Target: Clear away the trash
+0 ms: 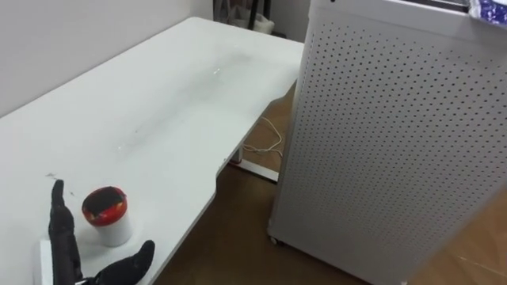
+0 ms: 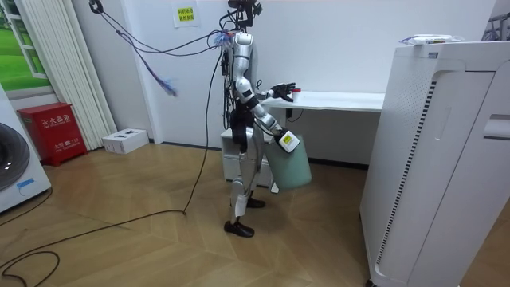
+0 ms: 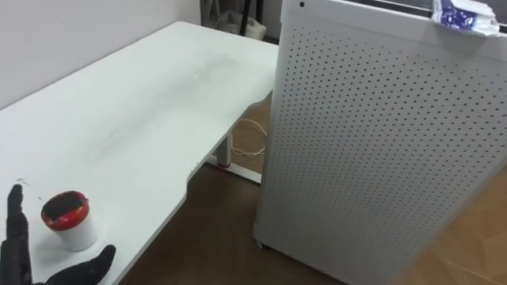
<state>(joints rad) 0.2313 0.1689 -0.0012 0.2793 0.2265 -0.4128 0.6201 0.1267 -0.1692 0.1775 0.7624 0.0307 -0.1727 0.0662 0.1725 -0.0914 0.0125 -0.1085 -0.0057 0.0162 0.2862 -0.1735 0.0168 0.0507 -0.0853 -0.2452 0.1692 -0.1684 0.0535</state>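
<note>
You find the cup (image 1: 107, 214) in the lower left of the left eye view. It stands upright near the front edge of the white table (image 1: 158, 103). Its top is red with a dark middle, and what it contains cannot be told.

The table surface around the cup is bare white. To the right of the table a tall white perforated cabinet (image 1: 396, 134) stands on the wooden floor (image 1: 230, 237), and a blue-and-white packet (image 3: 463, 16) lies on its top at the upper right corner of the frame. A thin white cable (image 1: 265, 138) lies on the floor between the table and the cabinet.

In the room view a pale green bin (image 2: 291, 166) hangs at the robot's right hand (image 2: 285, 140), low in front of its legs. This hand is clamped on the bin. The inside of the bin is not visible.

The left hand (image 1: 67, 249) is raised at the table edge with the fingers straight and apart, the thumb spread to the side. The cup stands just beside it, between the fingers and the thumb, and nothing is gripped.
</note>
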